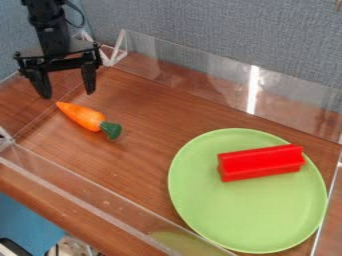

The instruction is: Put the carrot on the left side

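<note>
The carrot (86, 118) is a small orange toy with a dark green stem end. It lies on the left side (134, 150) of the brown wood-grain tabletop, tip toward the upper left. My gripper (59, 84) hangs above and behind the carrot, near the back left corner. Its black fingers (90, 80) are spread wide and nothing is between them. It is open and apart from the carrot.
A round light-green plate (201, 195) sits at the front right with a red rectangular block (261, 161) on it. Clear plastic walls (254, 85) border the tabletop at the back and front.
</note>
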`<control>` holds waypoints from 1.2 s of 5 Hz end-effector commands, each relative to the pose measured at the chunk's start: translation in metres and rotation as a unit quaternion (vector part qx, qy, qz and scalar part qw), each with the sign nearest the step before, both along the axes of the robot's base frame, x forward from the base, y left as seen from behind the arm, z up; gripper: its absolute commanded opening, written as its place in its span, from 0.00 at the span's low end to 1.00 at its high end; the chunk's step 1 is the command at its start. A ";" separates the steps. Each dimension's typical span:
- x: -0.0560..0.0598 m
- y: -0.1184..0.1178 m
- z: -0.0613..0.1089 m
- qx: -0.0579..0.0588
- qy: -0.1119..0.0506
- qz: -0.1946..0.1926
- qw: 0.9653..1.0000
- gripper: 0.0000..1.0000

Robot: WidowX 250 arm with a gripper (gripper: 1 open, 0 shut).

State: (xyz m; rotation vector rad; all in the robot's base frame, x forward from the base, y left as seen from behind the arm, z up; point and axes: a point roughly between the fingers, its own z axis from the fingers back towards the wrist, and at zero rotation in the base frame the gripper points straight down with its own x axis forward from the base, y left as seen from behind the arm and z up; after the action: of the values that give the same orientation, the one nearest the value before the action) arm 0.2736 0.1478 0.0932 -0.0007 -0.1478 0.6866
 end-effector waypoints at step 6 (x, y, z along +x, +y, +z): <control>0.013 -0.018 0.062 -0.009 -0.061 0.028 0.998 0.00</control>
State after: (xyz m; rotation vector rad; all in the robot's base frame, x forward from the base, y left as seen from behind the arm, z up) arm 0.2857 0.1297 0.1373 -0.0641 -0.1994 0.7495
